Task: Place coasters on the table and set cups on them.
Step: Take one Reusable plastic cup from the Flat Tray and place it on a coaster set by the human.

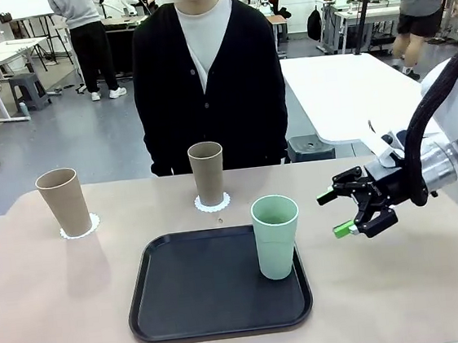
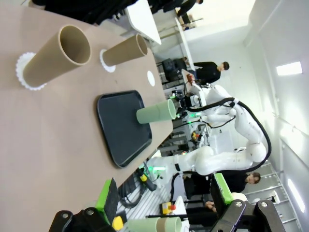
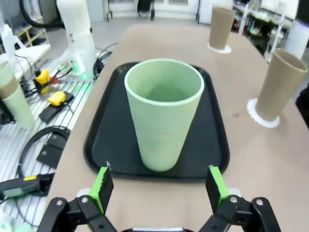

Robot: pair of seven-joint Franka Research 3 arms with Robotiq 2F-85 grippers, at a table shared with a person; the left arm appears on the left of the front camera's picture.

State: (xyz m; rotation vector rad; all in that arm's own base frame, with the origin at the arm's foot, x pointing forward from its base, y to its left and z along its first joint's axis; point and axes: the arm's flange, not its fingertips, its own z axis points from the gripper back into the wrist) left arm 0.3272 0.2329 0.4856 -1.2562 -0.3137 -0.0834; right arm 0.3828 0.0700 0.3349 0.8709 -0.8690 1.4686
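The right gripper (image 1: 343,208) hovers over the table (image 1: 64,320), its green-padded jaws spread wide and empty. It is aimed at the mint cup (image 1: 276,236), which stands upright just beside it at its 9 o'clock, on the right part of the black tray (image 1: 200,289). In the right wrist view the cup sits centred ahead of the open fingers, near but untouched. At the tray's 12 o'clock the middle tan cup (image 1: 207,172) stands on a coaster (image 1: 213,203), in front of a person (image 1: 207,84). At 10 o'clock the left tan cup (image 1: 64,201) stands on a second coaster (image 1: 79,230). The left gripper (image 2: 164,198) is likewise spread and empty, well apart from the cups. A small white disc (image 2: 151,78), probably the third coaster, lies on the table beyond the tray. Two cups look finished, and the step in hand appears to be grasping the mint cup. Next the jaws need to move forward around it, close gently on its tapered wall, lift it clear of the tray rim and set it on that disc.
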